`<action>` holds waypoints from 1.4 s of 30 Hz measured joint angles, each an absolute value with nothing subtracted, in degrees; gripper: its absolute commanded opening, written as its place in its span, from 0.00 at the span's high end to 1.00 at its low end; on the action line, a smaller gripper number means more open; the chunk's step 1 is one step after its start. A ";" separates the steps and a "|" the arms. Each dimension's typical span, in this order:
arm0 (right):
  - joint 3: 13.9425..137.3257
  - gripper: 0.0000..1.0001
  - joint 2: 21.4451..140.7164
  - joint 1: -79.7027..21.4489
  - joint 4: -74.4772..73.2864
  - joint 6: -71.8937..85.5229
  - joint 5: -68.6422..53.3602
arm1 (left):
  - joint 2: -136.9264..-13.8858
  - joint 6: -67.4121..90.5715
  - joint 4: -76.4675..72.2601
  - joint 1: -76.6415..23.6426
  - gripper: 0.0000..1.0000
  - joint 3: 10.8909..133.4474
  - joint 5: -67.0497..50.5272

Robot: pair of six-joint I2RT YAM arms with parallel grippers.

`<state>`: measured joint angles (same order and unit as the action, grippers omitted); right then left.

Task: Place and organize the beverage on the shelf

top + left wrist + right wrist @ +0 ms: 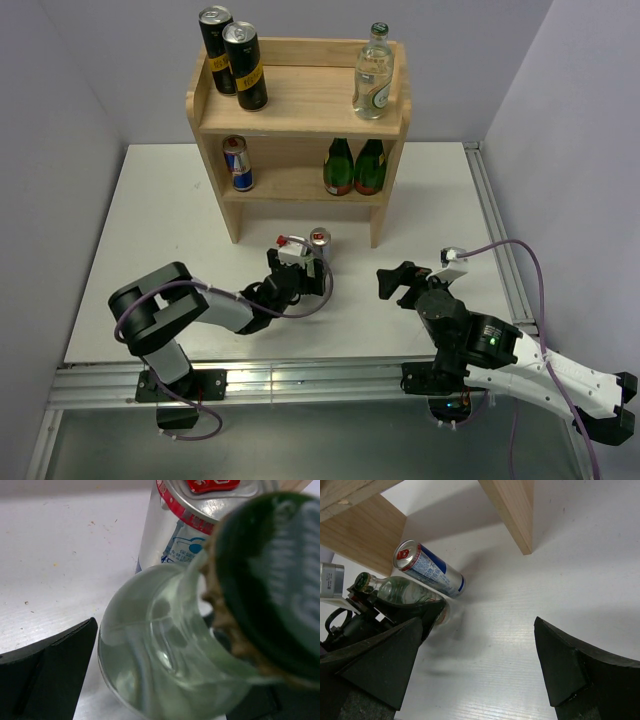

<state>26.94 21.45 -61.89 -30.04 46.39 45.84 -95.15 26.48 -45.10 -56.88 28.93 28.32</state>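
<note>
A white table (150,250) holds a light wooden two-tier shelf (300,100) at its far side. Its top board carries two black cans (232,60) on the left and a clear green-capped bottle (374,75) on the right. The lower tier has a silver-blue-red can (237,163) and two dark green bottles (354,167). In front of the shelf, the left gripper (305,270) has its fingers spread around a second clear bottle (165,645), just beside another silver can (320,240). The right gripper (480,665) hovers nearby, spread wide and holding nothing.
</note>
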 measured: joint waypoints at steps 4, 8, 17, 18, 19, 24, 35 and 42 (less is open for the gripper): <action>26.94 0.00 21.50 -61.89 -30.02 46.37 45.82 | -96.92 26.13 -46.57 -56.88 0.19 29.50 29.52; 26.94 0.00 21.50 -61.89 -30.02 46.37 45.82 | -97.36 25.12 -47.16 -57.06 0.55 30.13 30.61; 26.94 0.00 21.50 -61.89 -30.02 46.39 45.84 | -93.78 25.67 -39.57 -57.36 1.00 30.52 33.01; 26.94 0.00 21.50 -61.89 -30.02 46.39 45.82 | -92.33 25.78 -36.23 -57.74 1.00 30.79 33.95; 26.94 0.00 21.50 -61.89 -30.02 46.39 45.82 | -90.94 25.82 -32.99 -58.17 1.00 31.00 34.76; 26.94 0.00 21.39 -61.89 -30.02 46.39 45.84 | -80.90 26.41 -10.79 -60.45 1.00 36.99 37.47; 26.89 0.00 20.51 -61.89 -29.54 46.37 45.87 | -74.22 19.64 18.48 -60.80 1.00 80.88 38.54; 26.63 0.00 19.94 -61.89 -29.21 46.37 45.87 | -82.32 11.62 25.19 -60.62 1.00 108.49 39.48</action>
